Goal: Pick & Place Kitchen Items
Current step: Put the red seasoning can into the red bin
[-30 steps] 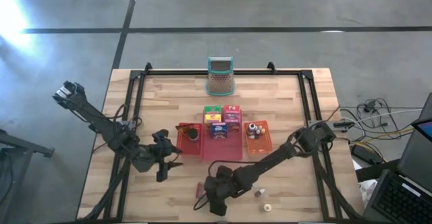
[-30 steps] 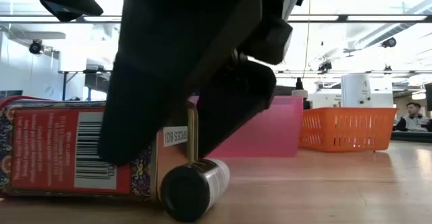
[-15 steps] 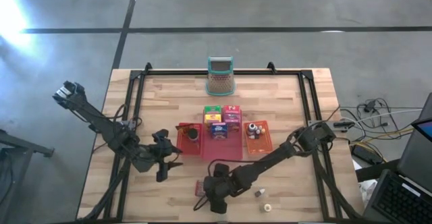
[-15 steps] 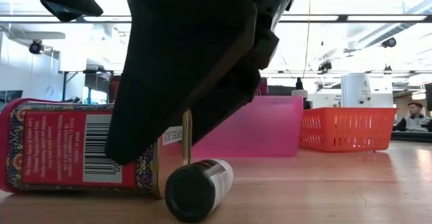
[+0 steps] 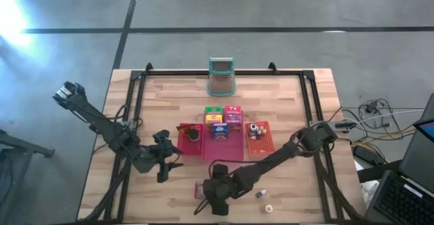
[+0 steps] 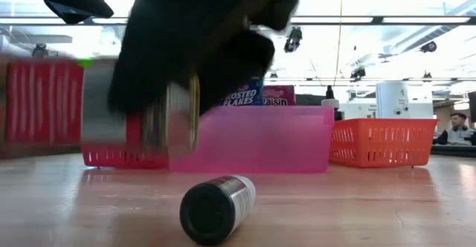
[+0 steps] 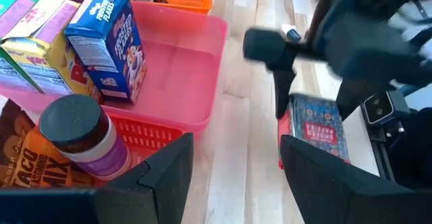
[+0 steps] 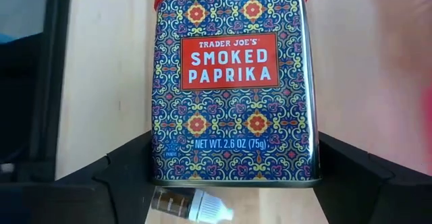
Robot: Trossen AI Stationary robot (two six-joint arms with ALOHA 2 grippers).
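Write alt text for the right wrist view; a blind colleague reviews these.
A Trader Joe's smoked paprika tin with a red lid fills the frame, between the right gripper's dark fingers above a wooden table. A small bottle lies below it.

Glossy printed paprika tin (image 8: 233,82) (metal, seemingly) over pale wood table (image 8: 101,82).

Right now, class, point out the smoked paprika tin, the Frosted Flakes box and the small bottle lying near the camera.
smoked paprika tin (image 8: 229,82), right wrist view, front label.
Frosted Flakes box (image 7: 108,45), left wrist view, blue side panel.
small bottle (image 6: 214,208), low view, dark cap end.
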